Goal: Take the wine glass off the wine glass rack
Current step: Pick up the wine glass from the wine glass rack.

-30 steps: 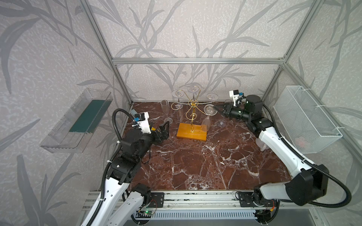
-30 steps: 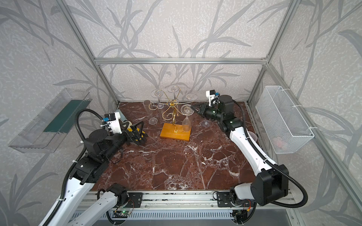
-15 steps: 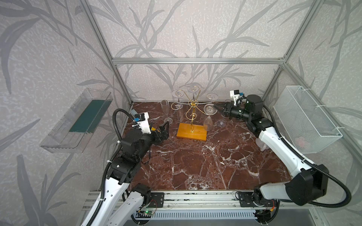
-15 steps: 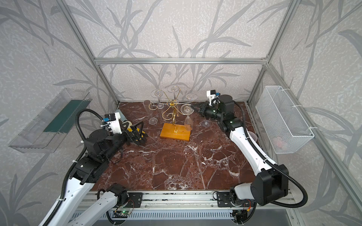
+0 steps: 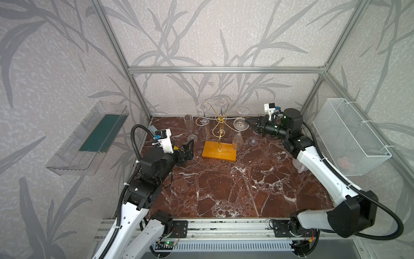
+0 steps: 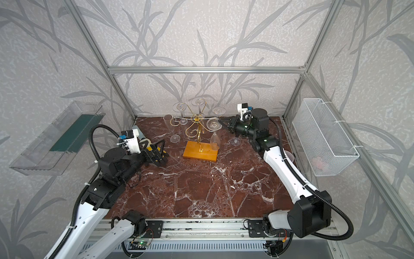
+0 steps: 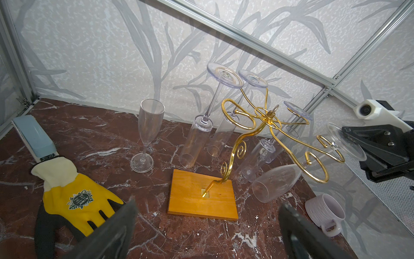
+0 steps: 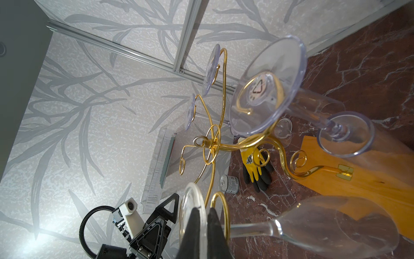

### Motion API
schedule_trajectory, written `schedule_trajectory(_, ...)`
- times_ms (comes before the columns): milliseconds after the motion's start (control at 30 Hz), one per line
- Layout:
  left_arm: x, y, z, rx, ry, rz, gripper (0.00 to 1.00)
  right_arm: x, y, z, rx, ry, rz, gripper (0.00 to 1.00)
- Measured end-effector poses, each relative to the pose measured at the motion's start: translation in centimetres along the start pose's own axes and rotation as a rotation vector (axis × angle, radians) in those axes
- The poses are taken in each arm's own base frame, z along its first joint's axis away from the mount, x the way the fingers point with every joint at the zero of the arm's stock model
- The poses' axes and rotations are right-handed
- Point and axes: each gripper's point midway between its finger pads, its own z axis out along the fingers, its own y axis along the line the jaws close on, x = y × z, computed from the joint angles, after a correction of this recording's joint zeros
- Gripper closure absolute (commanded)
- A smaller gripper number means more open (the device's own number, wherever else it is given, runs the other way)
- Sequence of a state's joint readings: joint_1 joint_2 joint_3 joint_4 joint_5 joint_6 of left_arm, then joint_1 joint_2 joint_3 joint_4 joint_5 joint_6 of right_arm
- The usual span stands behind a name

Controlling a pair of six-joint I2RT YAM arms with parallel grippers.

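Right end effector [image 5: 248,122] clamped on the foot rim of the wine glass [image 5: 238,140], which hangs bowl-down on the right arm of the wine glass rack [image 5: 219,153]. Step, as I judge it: unhooking. Next: slide the foot outward off the scroll (stem must clear the curl). Left end effector [image 5: 188,150] wide apart, empty, left of the rack.

A lab robot cell: aluminium frame [image 5: 224,70], leaf-print panels [image 5: 201,33], 2 arms [image 5: 134,215] [image 5: 318,166] on a rail [image 5: 224,226].

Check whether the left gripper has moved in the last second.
No. The left gripper keeps the same gap from the base of the wine glass rack, fingers open.
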State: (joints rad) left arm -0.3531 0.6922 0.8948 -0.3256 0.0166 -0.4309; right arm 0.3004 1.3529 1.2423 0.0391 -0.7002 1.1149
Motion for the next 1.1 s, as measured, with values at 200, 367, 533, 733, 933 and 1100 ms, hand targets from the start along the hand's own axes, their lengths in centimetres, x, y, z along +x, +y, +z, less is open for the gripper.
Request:
schedule_trajectory(200,0.0,0.0,-0.2,0.002,-0.006,0.000,0.01,0.2,1.0,-0.6,-0.017,-0.007,0.002,1.00)
schedule_trajectory(367,0.2,0.1,-0.4,0.002,-0.006,0.000,0.01,0.7,1.5,-0.4,-0.024,0.005,0.010,1.00)
schedule_trajectory(533,0.1,0.2,-0.6,-0.002,-0.013,0.000,0.01,1.6,1.9,0.1,-0.034,0.025,0.020,1.00)
schedule_trajectory(733,-0.3,0.2,-1.1,-0.003,-0.034,-0.001,0.01,2.3,1.9,1.7,-0.035,0.055,0.034,1.00)
schedule_trajectory(933,-0.4,0.4,-1.6,-0.007,-0.042,-0.001,0.01,1.2,2.5,2.9,-0.037,0.038,0.036,1.00)
schedule_trajectory(1100,-0.5,0.6,-2.0,-0.015,-0.050,-0.001,0.01,0.0,3.1,3.5,-0.039,0.009,0.026,1.00)
